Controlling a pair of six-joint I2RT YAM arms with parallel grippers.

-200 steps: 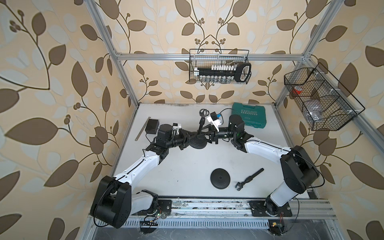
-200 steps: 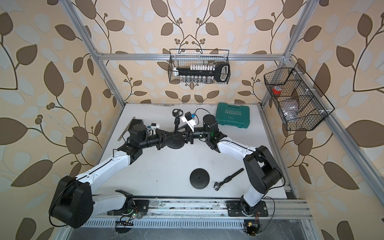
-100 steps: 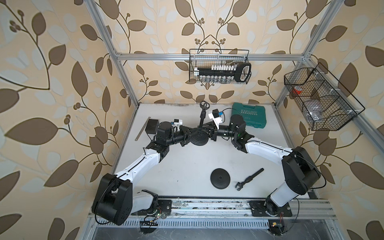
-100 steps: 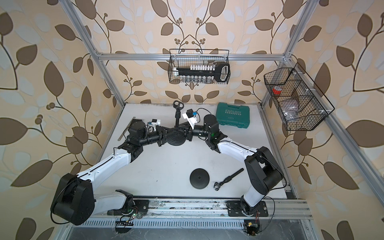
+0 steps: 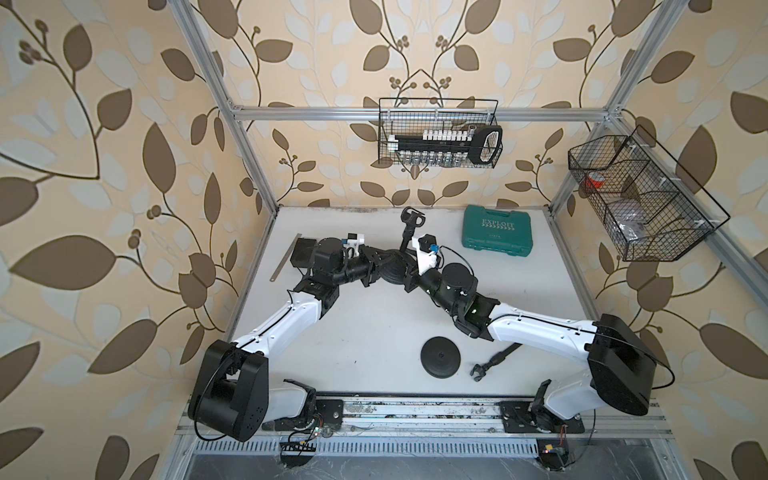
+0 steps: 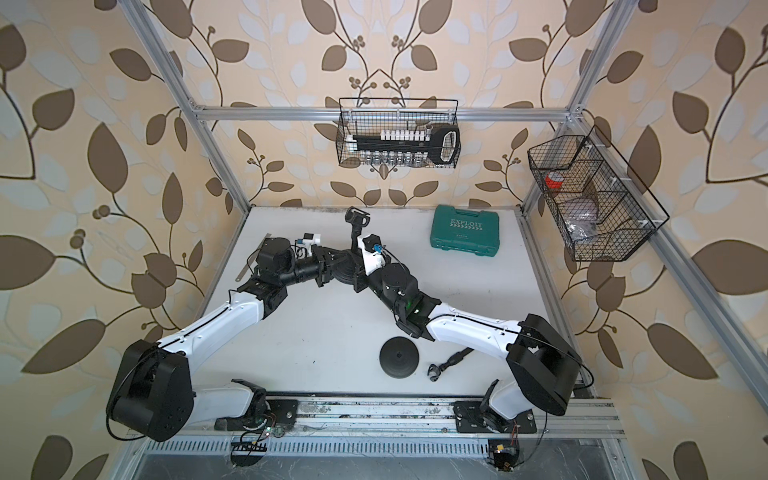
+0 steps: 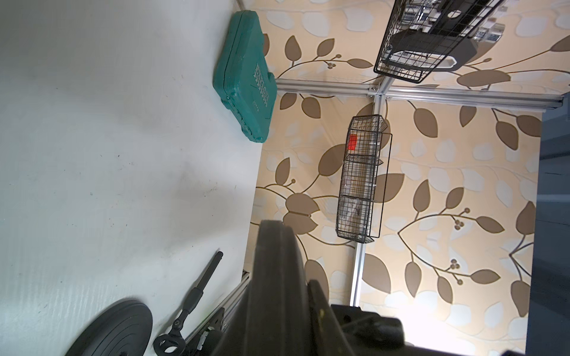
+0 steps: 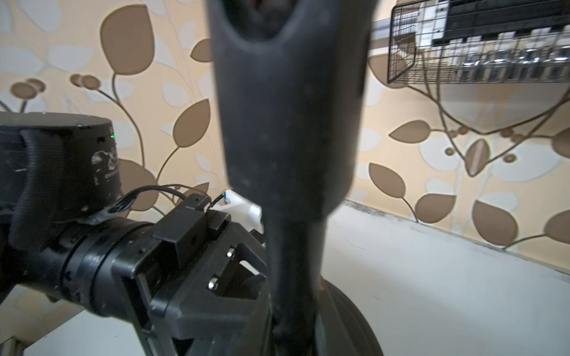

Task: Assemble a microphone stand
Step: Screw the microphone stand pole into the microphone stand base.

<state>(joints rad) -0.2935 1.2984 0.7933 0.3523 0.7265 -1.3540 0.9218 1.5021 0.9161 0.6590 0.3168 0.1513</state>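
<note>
The two arms meet over the middle of the surface [image 5: 374, 332]. The left pincer [image 5: 374, 268] pinches the rim of the round base [image 5: 394, 270], which sits roughly level; I cannot tell whether it touches the surface. The right pincer [image 5: 410, 277] is pressed together on the lower end of the pole [image 5: 404, 240], just beside the base. The pole's long axis rises near upright from the base's middle, with its clip [image 5: 411, 216] at the top. Seating the pole likely depends on that axis staying square to the hub, and the right arm is the one placed to twist it. A second ago the right pincer was spread and the clip sat farther from the back edge. A second base [image 5: 440, 356] and second pole [image 5: 494, 360] lie near the front edge.
</note>
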